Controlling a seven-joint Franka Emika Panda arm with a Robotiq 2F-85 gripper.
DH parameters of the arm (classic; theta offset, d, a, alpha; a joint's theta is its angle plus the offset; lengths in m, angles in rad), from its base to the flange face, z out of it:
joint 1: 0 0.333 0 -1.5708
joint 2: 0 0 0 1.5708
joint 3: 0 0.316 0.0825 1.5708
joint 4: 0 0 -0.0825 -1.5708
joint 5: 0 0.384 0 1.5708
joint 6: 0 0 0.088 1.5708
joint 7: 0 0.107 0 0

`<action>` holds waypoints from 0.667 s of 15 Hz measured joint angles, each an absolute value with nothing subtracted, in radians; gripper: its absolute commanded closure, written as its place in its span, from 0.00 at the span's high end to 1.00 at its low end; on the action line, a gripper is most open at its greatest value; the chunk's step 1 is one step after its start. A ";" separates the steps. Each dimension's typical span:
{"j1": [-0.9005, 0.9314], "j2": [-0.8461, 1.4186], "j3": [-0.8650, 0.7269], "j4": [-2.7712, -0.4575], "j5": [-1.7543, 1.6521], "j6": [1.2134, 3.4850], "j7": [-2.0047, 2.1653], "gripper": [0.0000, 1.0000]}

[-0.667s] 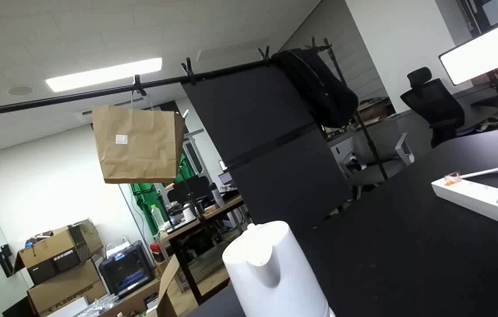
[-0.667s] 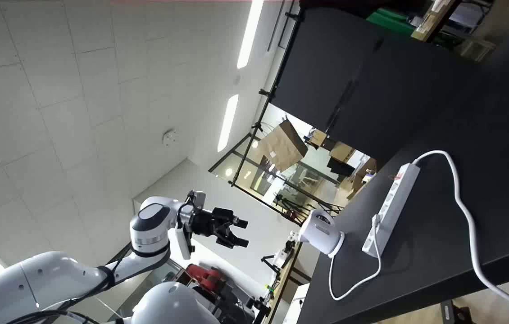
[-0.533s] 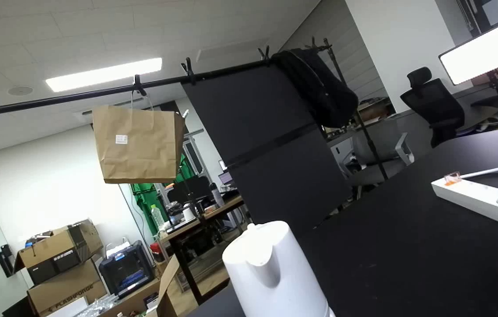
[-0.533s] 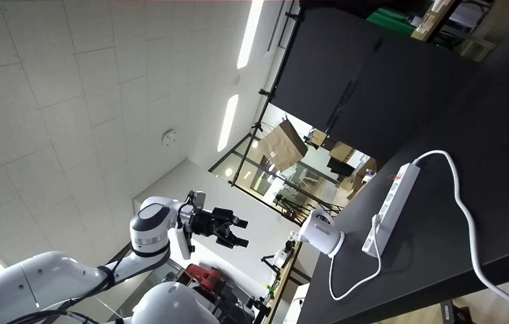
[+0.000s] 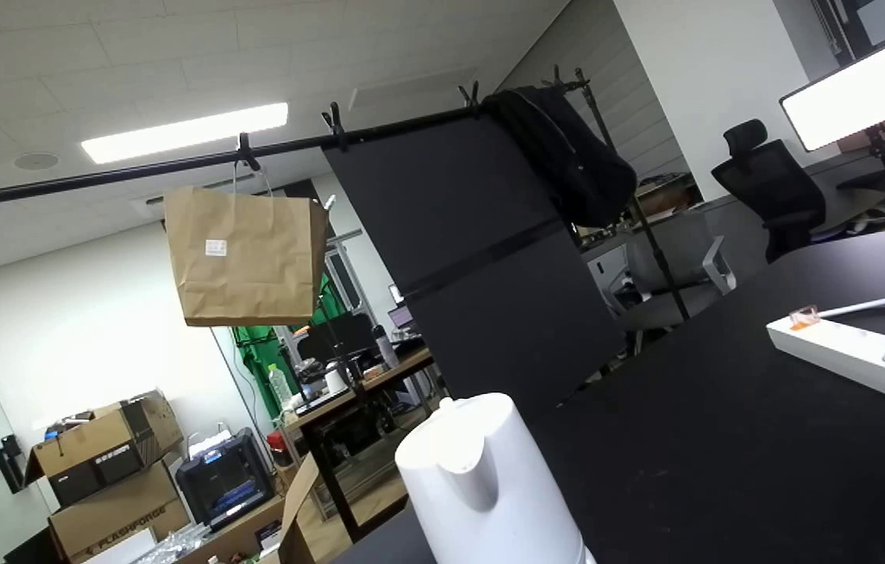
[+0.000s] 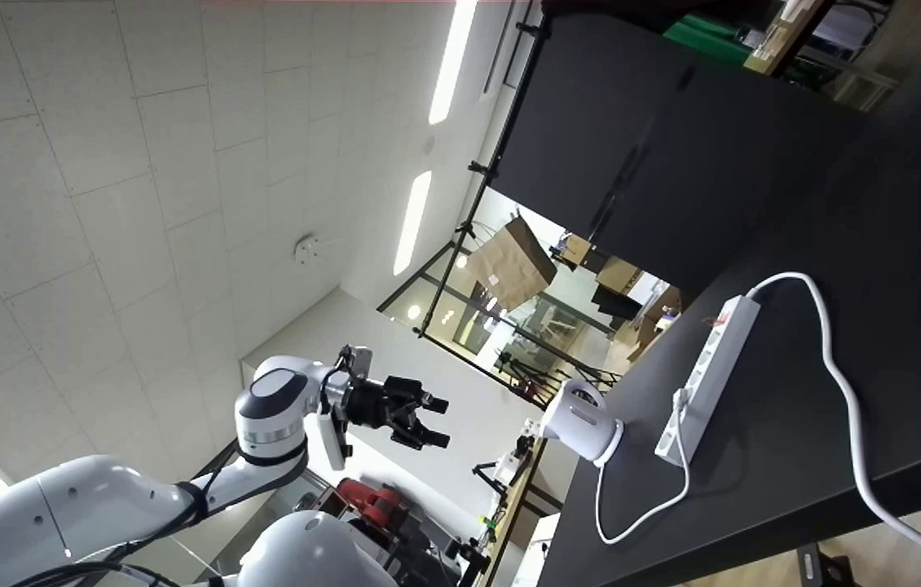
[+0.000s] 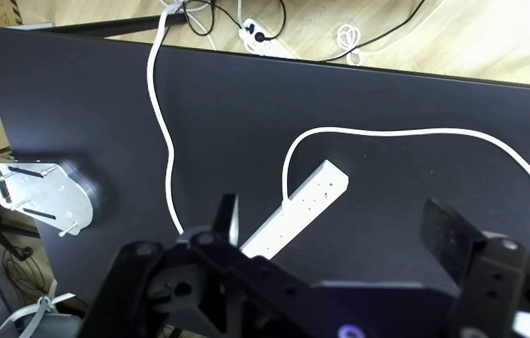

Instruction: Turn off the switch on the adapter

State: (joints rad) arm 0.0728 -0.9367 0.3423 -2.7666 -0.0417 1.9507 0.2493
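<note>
The adapter is a long white power strip on the black table. It also shows in an exterior view and the wrist view. Its orange-red switch, also seen in an exterior view, is at the end where the thick cord leaves. In the wrist view that end is hidden behind my gripper. A white plug sits in one socket. My gripper is open and empty in the air, short of the table and apart from the strip. In the wrist view its fingers are wide apart.
A white kettle stands on the table, between gripper and strip in an exterior view. Its thin cord loops across the table. The strip's thick cord runs over the edge. A metal-plated object stands near one end.
</note>
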 measured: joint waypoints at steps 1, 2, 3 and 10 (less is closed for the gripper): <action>0.074 -0.936 0.342 -2.767 -0.042 1.951 0.249 1.00; 0.072 -0.934 0.340 -2.767 -0.051 1.955 0.249 1.00; 0.065 -0.926 0.334 -2.767 -0.067 1.976 0.250 1.00; -0.120 -0.643 0.209 -2.742 -0.255 2.426 0.195 1.00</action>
